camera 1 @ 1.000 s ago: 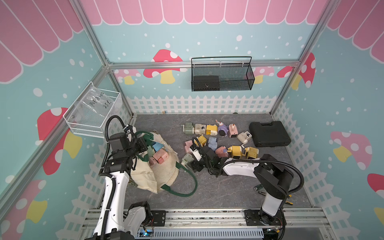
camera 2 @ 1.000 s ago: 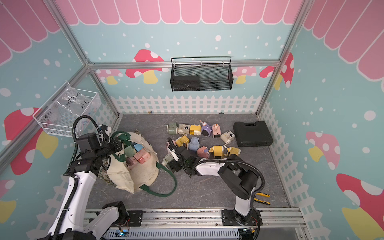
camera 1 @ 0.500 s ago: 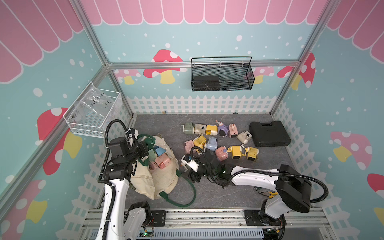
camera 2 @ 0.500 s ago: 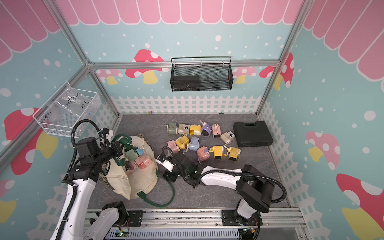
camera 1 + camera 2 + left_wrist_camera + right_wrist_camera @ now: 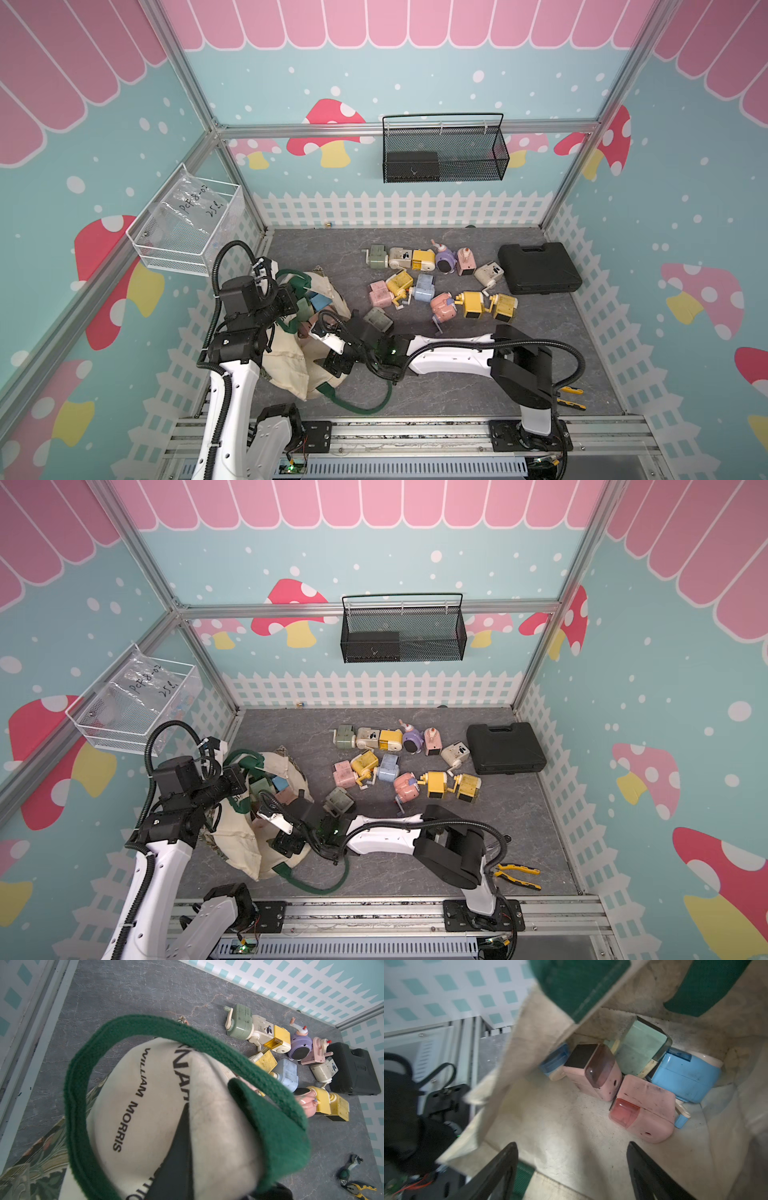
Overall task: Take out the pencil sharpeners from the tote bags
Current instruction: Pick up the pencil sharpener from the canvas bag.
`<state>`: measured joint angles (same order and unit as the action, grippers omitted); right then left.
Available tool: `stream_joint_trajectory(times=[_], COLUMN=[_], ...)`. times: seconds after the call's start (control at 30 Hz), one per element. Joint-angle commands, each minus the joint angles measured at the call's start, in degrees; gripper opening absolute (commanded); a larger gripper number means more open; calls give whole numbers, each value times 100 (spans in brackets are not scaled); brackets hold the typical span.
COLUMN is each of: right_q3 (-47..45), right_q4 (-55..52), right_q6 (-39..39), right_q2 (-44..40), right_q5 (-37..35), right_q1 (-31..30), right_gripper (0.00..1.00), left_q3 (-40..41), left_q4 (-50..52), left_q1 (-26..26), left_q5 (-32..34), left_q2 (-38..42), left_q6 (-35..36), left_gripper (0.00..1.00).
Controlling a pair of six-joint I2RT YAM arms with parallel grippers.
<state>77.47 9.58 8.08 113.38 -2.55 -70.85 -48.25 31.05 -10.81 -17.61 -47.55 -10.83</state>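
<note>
Has swung the right hand (image 5: 572, 1145) back from the desk (image 5: 457, 395) pile (image 5: 424, 291) to the bag (image 5: 291, 374) mouth, spread wide and empty. Keeps the left hand (image 5: 298, 306) clamped on the bag's rim, propping it open. Shows about five sharpeners (image 5: 641, 1109) inside, pink nearest; points to another pick next.

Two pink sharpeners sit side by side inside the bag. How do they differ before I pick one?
The dark-window pink sharpener shows a black face and a brownish window. The red-window pink sharpener has a bright red window, no black face, and lies nearer the open right gripper. Both are pink, boxy and scuffed, side by side inside the tote bag.
</note>
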Motion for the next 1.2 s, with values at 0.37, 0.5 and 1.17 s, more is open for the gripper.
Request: stream_joint_trajectory(times=[0.37, 0.5, 1.17], right_q3=[2209, 2558, 1789], right_q4=[-1614, -1698, 790], right_q6=[418, 323, 460], right_q2=[1826, 2129, 2569], right_q5=[-2349, -2341, -1043], right_q1=[168, 221, 591], right_gripper=[95, 97, 100], left_q3=[-16, -44, -167], left_q4=[-104, -86, -94], left_q1=[250, 253, 249], left_q5=[323, 328, 197], left_q2=[189, 176, -44], left_q6=[133, 134, 134], left_gripper=[0, 0, 0])
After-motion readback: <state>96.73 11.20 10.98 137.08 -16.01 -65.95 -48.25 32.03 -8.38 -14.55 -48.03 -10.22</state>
